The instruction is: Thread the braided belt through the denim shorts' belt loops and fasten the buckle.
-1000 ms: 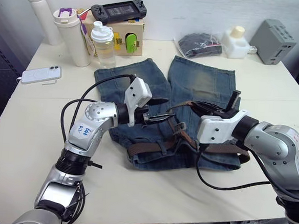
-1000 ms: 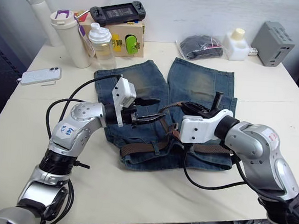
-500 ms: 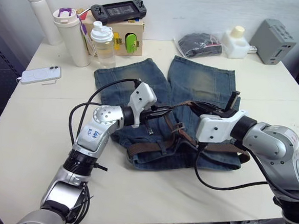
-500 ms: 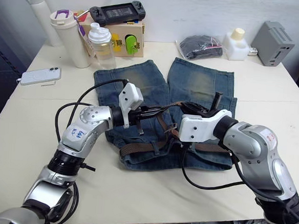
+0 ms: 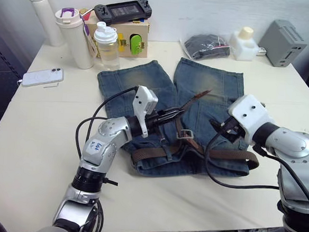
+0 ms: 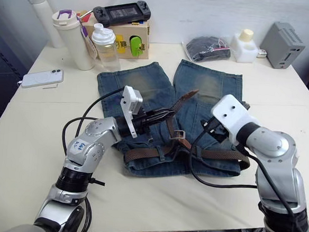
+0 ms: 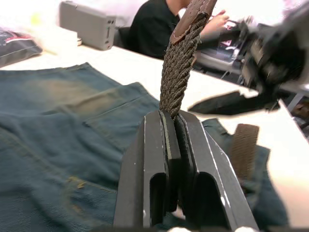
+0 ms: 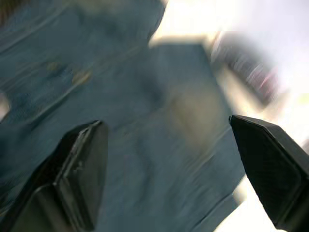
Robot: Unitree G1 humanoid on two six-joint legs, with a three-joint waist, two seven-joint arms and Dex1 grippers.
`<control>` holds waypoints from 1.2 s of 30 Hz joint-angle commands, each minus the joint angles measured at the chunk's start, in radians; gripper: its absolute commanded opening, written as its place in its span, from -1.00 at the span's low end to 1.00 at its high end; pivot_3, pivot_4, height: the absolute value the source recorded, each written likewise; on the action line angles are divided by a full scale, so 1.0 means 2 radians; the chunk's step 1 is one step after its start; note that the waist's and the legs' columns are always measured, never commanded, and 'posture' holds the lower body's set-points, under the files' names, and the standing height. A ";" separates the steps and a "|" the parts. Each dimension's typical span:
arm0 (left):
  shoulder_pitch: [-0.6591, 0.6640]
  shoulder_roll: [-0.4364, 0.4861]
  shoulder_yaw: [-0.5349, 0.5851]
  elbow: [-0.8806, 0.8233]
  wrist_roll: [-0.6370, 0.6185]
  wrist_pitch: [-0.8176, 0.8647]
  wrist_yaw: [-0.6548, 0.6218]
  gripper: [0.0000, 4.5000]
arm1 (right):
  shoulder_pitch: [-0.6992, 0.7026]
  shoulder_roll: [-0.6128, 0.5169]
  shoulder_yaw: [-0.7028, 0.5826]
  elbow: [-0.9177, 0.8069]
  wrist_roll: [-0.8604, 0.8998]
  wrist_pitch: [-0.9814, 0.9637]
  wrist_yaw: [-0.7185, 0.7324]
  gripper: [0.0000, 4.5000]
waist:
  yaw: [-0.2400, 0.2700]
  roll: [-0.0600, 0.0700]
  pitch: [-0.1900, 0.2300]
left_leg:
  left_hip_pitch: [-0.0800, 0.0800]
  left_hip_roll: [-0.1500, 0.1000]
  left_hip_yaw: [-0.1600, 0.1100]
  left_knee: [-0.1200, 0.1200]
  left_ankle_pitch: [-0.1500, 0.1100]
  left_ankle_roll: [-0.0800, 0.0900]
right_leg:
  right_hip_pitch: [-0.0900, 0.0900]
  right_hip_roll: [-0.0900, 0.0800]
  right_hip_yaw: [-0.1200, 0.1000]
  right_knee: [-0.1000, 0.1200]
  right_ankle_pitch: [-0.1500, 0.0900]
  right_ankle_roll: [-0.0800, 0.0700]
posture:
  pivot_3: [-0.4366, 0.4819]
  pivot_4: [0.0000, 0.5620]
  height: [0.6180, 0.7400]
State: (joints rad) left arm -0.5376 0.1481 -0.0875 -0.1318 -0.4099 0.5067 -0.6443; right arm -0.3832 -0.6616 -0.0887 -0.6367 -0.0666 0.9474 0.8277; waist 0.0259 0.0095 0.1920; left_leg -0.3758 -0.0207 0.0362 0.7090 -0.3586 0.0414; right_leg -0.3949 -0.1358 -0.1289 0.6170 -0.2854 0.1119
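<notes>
Woven brown braided belt (image 7: 176,72) pinched in left tool (image 7: 171,121); right tool (image 8: 169,169) wide over denim shorts (image 5: 209,85).

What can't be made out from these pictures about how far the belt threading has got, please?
- Belt loops: too small in the eye views; where the braided belt lies on the denim shorts, threaded or just on top cannot be told.
- Buckle: prong too small to see.
- Right wrist view: motion-blurred; mostly denim.
- Left wrist view: the left gripper hides the belt below its jaws.

Table (image 5: 31,139): cream top
Middle: denim shorts (image 5: 209,88)
Far edge: phone (image 5: 42,77), bottles (image 5: 75,36), wooden box (image 5: 129,37) (console atop), grey box (image 5: 282,42)
</notes>
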 commanded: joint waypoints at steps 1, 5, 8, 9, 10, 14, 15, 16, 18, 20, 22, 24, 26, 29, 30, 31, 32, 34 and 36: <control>0.004 -0.003 -0.002 -0.037 -0.014 -0.007 -0.002 -1.00 | -0.019 0.019 -0.010 -0.053 0.060 0.068 0.004 0.50 | 0.000 0.000 0.000 | 0.000 0.000 0.000 0.000 0.000 0.000 | 0.000 0.000 0.000 0.000 0.000 0.000 | -0.05 -0.47 0.19; 0.010 0.002 -0.010 -0.042 -0.008 -0.010 -0.003 -1.00 | -0.047 0.056 -0.004 -0.070 0.102 0.130 -0.014 -0.19 | -0.001 0.000 0.000 | 0.000 0.000 0.000 0.000 0.000 0.000 | 0.000 0.000 0.000 0.000 0.000 0.000 | -0.05 -0.47 0.19; 0.012 0.004 -0.011 -0.047 -0.010 -0.010 -0.002 -1.00 | -0.047 0.070 0.024 -0.078 0.115 0.161 -0.036 -0.66 | 0.000 0.000 0.000 | 0.000 0.000 0.000 0.000 0.000 0.000 | 0.000 0.000 0.000 0.000 0.000 0.000 | -0.05 -0.47 0.19; 0.012 0.005 -0.011 -0.048 -0.011 -0.010 -0.002 -1.00 | -0.044 0.072 0.033 -0.078 0.116 0.165 -0.044 -0.75 | 0.001 0.000 0.000 | 0.000 0.000 0.000 0.000 0.000 0.000 | 0.000 0.000 0.000 0.000 0.000 0.000 | -0.05 -0.47 0.19; 0.012 0.005 -0.011 -0.048 -0.011 -0.010 -0.001 -1.00 | -0.036 0.073 0.048 -0.074 0.113 0.163 -0.055 -0.94 | 0.001 0.000 0.000 | 0.000 0.000 0.000 0.000 0.000 0.000 | 0.000 0.000 0.000 0.000 0.000 0.000 | -0.05 -0.47 0.19; 0.015 0.008 -0.007 -0.056 -0.011 -0.010 0.005 -1.00 | 0.022 0.034 0.120 -0.060 0.096 0.147 -0.081 -0.94 | 0.001 0.000 0.000 | 0.000 0.000 0.000 0.000 0.000 0.000 | 0.000 0.000 0.000 0.000 0.000 0.000 | -0.05 -0.47 0.19; 0.016 0.009 -0.005 -0.060 -0.013 -0.009 0.007 -1.00 | 0.037 0.021 0.136 -0.057 0.093 0.139 -0.086 -0.94 | 0.001 0.000 0.000 | 0.000 0.000 0.000 0.000 0.000 0.000 | 0.000 0.000 0.000 0.000 0.000 0.000 | -0.05 -0.47 0.19; 0.018 0.011 -0.003 -0.065 -0.015 -0.006 0.008 -1.00 | 0.050 0.015 0.145 -0.053 0.092 0.132 -0.092 -0.94 | 0.000 0.000 0.000 | 0.000 -0.001 0.000 0.000 0.000 0.000 | 0.000 0.000 0.000 0.000 0.000 0.000 | -0.05 -0.47 0.19; 0.024 0.018 0.004 -0.080 -0.022 0.001 0.011 -1.00 | 0.071 0.004 0.162 -0.041 0.086 0.111 -0.105 -0.94 | 0.000 0.000 0.000 | 0.000 0.000 0.000 0.000 0.000 0.000 | 0.000 0.000 0.000 0.000 0.000 0.000 | -0.05 -0.47 0.19; 0.038 0.031 0.011 -0.096 -0.027 0.008 0.011 -1.00 | 0.083 -0.003 0.167 -0.031 0.082 0.093 -0.114 -0.94 | -0.001 0.000 0.000 | 0.001 0.000 0.000 0.000 0.000 0.000 | 0.000 0.000 0.000 0.000 0.000 0.000 | -0.05 -0.47 0.19; 0.058 0.047 0.021 -0.111 -0.031 0.015 0.010 -1.00 | 0.088 -0.006 0.164 -0.023 0.082 0.073 -0.119 -0.94 | -0.001 0.000 0.000 | 0.002 0.000 0.000 -0.001 0.000 -0.001 | 0.001 0.000 0.000 -0.001 0.000 0.000 | -0.05 -0.47 0.19; 0.079 0.063 0.027 -0.123 -0.034 0.019 0.008 -1.00 | 0.085 0.001 0.151 -0.021 0.089 0.060 -0.124 -0.94 | -0.001 0.000 0.000 | 0.002 0.000 0.000 -0.001 0.000 -0.001 | 0.001 0.001 0.000 -0.001 0.000 0.000 | -0.05 -0.47 0.19; 0.095 0.073 0.029 -0.132 -0.036 0.021 0.007 -1.00 | 0.078 0.015 0.131 -0.020 0.100 0.054 -0.128 -0.94 | 0.000 0.000 0.000 | 0.002 0.000 0.000 -0.001 0.000 -0.001 | 0.002 0.001 0.000 -0.002 0.000 0.000 | -0.05 -0.47 0.19; 0.116 0.078 0.028 -0.145 -0.038 0.021 0.012 -1.00 | 0.058 0.037 0.077 -0.034 0.139 0.058 -0.116 -0.94 | 0.001 0.000 0.000 | 0.002 0.000 0.000 -0.001 0.000 -0.001 | 0.002 0.000 0.001 -0.002 0.000 0.000 | -0.05 -0.47 0.19; 0.122 0.079 0.026 -0.147 -0.037 0.019 0.014 -1.00 | 0.051 0.044 0.055 -0.040 0.157 0.072 -0.111 -0.94 | 0.001 0.000 0.000 | 0.002 0.000 0.000 -0.001 0.000 -0.001 | 0.002 0.000 0.001 -0.002 0.000 0.000 | -0.05 -0.47 0.19; 0.125 0.079 0.026 -0.148 -0.035 0.018 0.015 -1.00 | 0.046 0.047 0.039 -0.044 0.170 0.082 -0.109 -0.94 | 0.001 0.000 0.000 | 0.002 0.000 0.000 -0.001 0.000 -0.001 | 0.002 0.000 0.001 -0.002 0.000 0.000 | -0.05 -0.47 0.19; 0.128 0.079 0.025 -0.149 -0.034 0.018 0.017 -1.00 | 0.042 0.045 0.030 -0.047 0.178 0.087 -0.107 -0.94 | 0.000 0.000 0.000 | 0.001 0.000 0.000 -0.001 0.000 -0.001 | 0.001 0.000 0.001 -0.002 0.000 0.000 | -0.05 -0.47 0.19; 0.131 0.078 0.025 -0.153 -0.036 0.019 0.020 -1.00 | 0.038 0.041 0.018 -0.050 0.188 0.096 -0.106 -0.94 | 0.000 0.000 0.000 | 0.001 0.000 0.000 -0.001 0.000 -0.001 | 0.001 0.000 0.001 -0.002 0.000 0.000 | -0.05 -0.47 0.19; 0.134 0.077 0.024 -0.157 -0.037 0.020 0.022 -1.00 | 0.038 0.033 0.015 -0.054 0.195 0.102 -0.105 -0.94 | 0.000 0.000 0.000 | 0.001 0.000 0.000 -0.002 0.000 -0.001 | 0.001 0.001 0.001 -0.002 0.000 0.000 | -0.05 -0.47 0.19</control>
State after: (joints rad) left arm -0.2751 0.3029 -0.0415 -0.3895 -0.4667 0.5574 -0.6042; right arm -0.3060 -0.5786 -0.0331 -0.7008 0.2892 1.1364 0.6069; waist 0.0266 0.0094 0.1916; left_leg -0.3729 -0.0200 0.0363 0.7048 -0.3593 0.0401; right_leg -0.3927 -0.1347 -0.1277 0.6122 -0.2854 0.1119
